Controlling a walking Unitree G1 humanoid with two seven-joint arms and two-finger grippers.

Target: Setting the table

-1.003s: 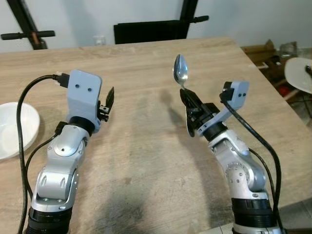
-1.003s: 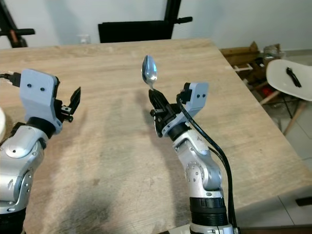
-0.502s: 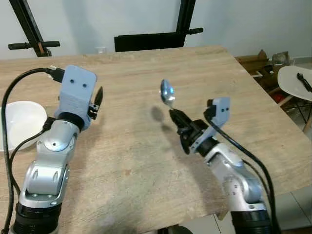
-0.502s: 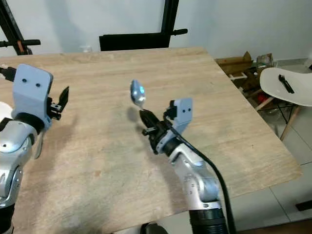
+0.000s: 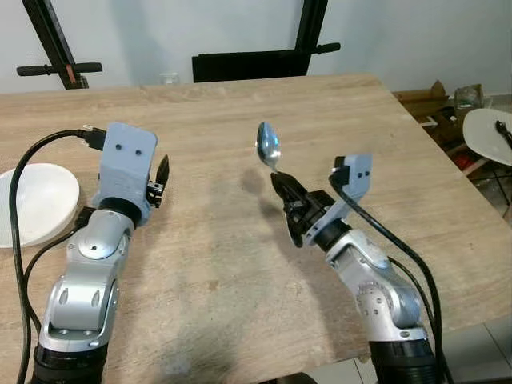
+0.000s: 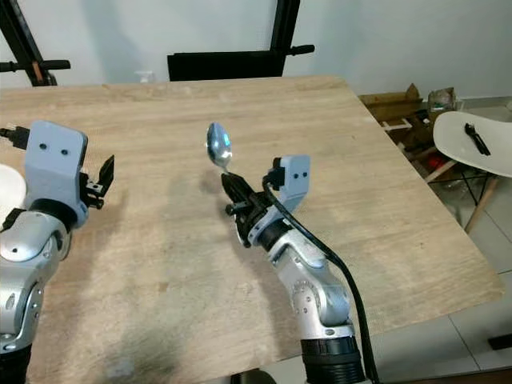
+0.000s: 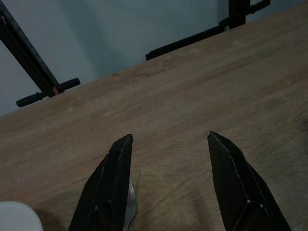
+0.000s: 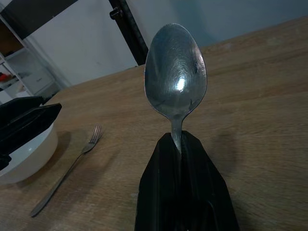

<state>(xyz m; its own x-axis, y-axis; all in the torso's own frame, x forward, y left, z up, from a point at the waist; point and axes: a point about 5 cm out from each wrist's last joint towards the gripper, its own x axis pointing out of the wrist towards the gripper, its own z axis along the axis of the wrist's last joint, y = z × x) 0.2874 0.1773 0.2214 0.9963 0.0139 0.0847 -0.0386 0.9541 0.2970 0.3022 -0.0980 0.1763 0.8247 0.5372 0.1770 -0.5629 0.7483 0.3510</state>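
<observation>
Holding a spoon [image 5: 268, 146] up above the middle of the tabletop [image 5: 224, 104], the right gripper [image 5: 282, 182] has its jaws pressed tight on the handle. At 9 o'clock the left gripper [image 7: 168, 144] has its jaws wide apart, holding nothing. A white bowl [image 5: 36, 204] and a fork [image 8: 67, 171] lie near it.

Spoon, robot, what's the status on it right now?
Right gripper shut on spoon, bowl end up, above wooden table. Left gripper open, empty. White bowl and fork on table to the left. Nothing in the way.
</observation>
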